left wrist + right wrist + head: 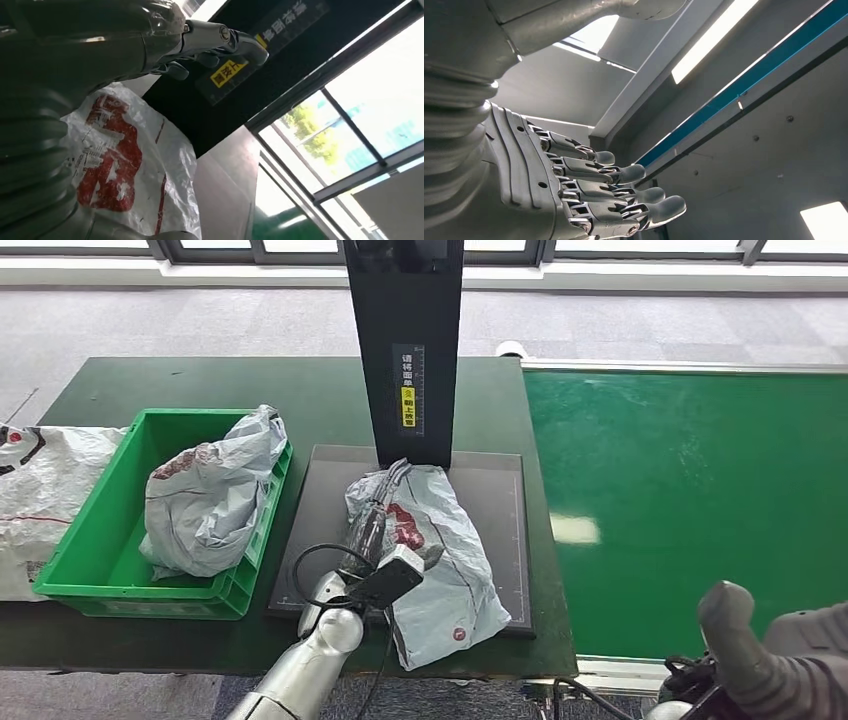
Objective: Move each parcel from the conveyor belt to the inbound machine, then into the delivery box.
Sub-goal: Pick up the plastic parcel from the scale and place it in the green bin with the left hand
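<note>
Two grey plastic parcels show in the head view: one parcel (430, 555) with a red print lies across the dark platform of the inbound machine (500, 490) at the frame's centre, under its black upright column (405, 340), and a second parcel (212, 490) sits crumpled in the green delivery box (90, 540) at centre left. The left hand (372, 520) lies on the upper left part of the centre parcel, its fingers (240, 40) reaching toward the column; whether they grip the plastic cannot be told, though in the left wrist view the red-printed plastic lies right under the hand. The right hand (589, 185) is held up at the lower right of the head view, holding nothing, its fingers stretched out and slightly apart. To the right, the green conveyor belt (690, 500) runs beside the dark green tabletop (300, 390). A white printed sack (40, 490) lies at the left edge, beside the box.
</note>
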Tool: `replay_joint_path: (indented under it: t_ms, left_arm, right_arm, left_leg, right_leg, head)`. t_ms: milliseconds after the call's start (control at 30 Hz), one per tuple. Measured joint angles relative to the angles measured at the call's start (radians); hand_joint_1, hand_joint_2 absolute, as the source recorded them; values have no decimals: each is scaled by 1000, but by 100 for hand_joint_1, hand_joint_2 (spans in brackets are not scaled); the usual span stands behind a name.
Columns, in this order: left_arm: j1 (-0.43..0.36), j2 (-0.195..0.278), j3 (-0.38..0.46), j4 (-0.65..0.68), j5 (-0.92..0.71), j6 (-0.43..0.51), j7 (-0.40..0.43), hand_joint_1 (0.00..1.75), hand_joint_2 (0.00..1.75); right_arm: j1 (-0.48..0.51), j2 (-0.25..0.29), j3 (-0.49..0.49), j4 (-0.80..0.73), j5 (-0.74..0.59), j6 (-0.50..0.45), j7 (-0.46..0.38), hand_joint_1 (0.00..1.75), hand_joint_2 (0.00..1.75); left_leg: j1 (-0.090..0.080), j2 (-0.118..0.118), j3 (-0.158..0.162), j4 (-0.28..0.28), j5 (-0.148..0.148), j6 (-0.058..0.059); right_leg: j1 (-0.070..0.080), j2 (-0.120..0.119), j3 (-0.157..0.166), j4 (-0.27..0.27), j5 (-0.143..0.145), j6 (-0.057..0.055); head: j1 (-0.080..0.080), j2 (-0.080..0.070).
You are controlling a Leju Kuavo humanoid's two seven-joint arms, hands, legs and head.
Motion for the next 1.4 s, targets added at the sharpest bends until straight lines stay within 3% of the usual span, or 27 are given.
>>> replay_joint_path:
  t_ms: [300,567,600,633,700,733,800,1000,1400]
  left_arm:
    - [-42,-10,-46,127,-17,20,22,0,175]
    - [-100,-13,-162,272,-267,73,312,2,175]
    - [-105,-13,-186,287,-282,68,338,14,175]
    - [-110,-13,-209,302,-295,63,362,42,175]
    - [-120,-13,-250,325,-317,51,400,120,175]
    - [-125,-13,-268,336,-327,45,417,150,175]
    - [-135,-13,-303,356,-351,33,452,169,175]
    - [-165,-13,-382,400,-404,11,525,175,175]
    - [-189,-13,-436,426,-425,2,555,175,175]
  right_arm:
    - [-1,-1,10,0,-1,1,1,0,175]
    - [-1,-1,10,-3,-10,1,0,0,175]
    - [-1,-1,10,-3,-11,1,0,0,175]
    - [-1,-1,10,-3,-12,1,0,0,175]
    - [-1,-1,10,-4,-14,1,0,0,175]
    - [-1,-1,10,-4,-16,1,0,0,175]
    - [-1,-1,10,-5,-21,1,0,0,175]
    - [0,-2,10,-9,-33,1,2,0,175]
    - [1,-2,7,-14,-45,1,2,0,175]
  left_leg:
    - [0,0,0,0,0,0]
    - [0,0,0,0,0,0]
    - [0,0,0,0,0,0]
    - [0,0,0,0,0,0]
    - [0,0,0,0,0,0]
    - [0,0,0,0,0,0]
    - [0,-1,0,0,0,0]
    - [0,-1,1,0,0,0]
    - [0,-1,3,0,0,0]
  right_leg:
    - [0,0,0,0,0,0]
    - [0,0,0,0,0,0]
    - [0,0,0,0,0,0]
    - [0,0,0,0,0,0]
    - [0,0,0,0,0,0]
    - [0,0,0,0,0,0]
    - [0,-1,1,0,0,0]
    - [0,-1,2,0,0,0]
    - [0,-1,4,0,0,0]
  head:
    - [0,0]
    - [0,0]
    - [0,0]
    - [0,0]
    - [0,0]
    - [0,0]
    - [0,0]
    - [0,0]
    - [0,0]
